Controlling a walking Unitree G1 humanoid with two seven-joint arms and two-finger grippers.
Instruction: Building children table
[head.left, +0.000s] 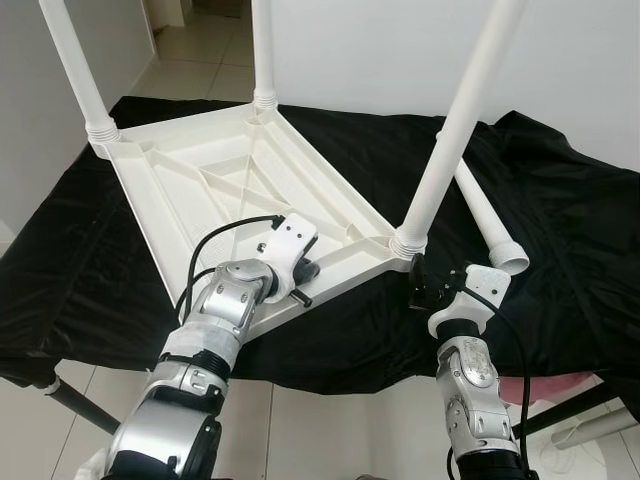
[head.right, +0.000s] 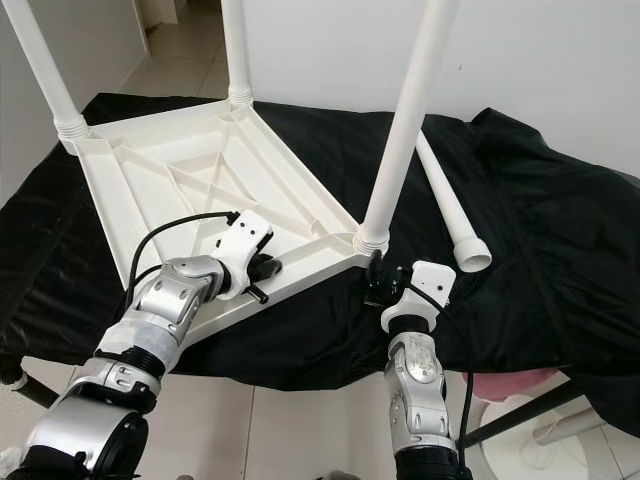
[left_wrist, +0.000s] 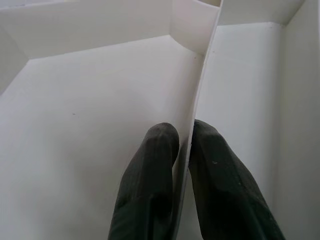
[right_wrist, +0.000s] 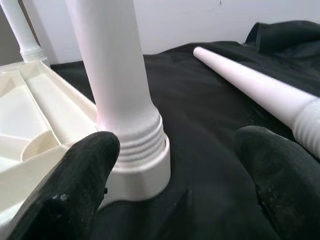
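Note:
A white plastic children's table (head.left: 200, 190) lies upside down on a black cloth. Three white legs stand screwed into its corners: far left (head.left: 75, 65), far middle (head.left: 263, 45) and near right (head.left: 450, 130). One loose leg (head.left: 485, 215) lies on the cloth to the right, its threaded end towards me. My left gripper (head.left: 300, 280) is shut on a rib just inside the table's near rim; in the left wrist view both fingers (left_wrist: 155, 165) pinch a thin white wall. My right gripper (head.left: 418, 285) stands open at the base of the near right leg (right_wrist: 120, 100), one finger (right_wrist: 85, 170) on each side, apart from it.
The black cloth (head.left: 560, 230) covers a work table whose front edge runs just below my grippers. Tiled floor (head.left: 330, 420) lies beneath, with a pink object (head.left: 560, 385) low at the right. A white wall stands behind, and an open doorway (head.left: 200, 30) at the far left.

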